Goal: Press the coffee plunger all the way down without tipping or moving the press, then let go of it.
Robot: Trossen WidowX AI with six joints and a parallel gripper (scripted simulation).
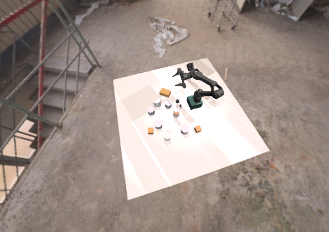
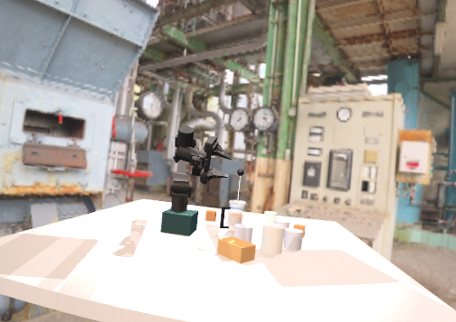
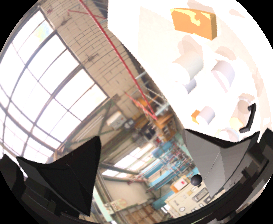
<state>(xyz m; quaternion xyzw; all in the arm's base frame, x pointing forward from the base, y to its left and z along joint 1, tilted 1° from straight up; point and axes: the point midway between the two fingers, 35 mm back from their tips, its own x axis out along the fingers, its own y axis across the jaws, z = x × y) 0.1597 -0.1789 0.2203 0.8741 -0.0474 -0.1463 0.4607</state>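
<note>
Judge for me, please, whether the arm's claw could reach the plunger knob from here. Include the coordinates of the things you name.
Probably yes: the open claw [image 1: 179, 78] [image 2: 229, 167] [image 3: 143, 137] is near the knob [image 1: 177, 101] [image 2: 241, 172] [image 3: 196, 180], which stands up high, with nothing visible between them.

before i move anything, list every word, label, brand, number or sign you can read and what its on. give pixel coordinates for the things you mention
No text can be read in any view.
Gauge dials on the wall behind [image 2: 239, 119]: markings too small and blurred to read.
Beige control cabinet [image 2: 297, 196]: its plates and dial are too blurred to read.
Coffee press [image 2: 236, 207]: no lettering visible.
</note>
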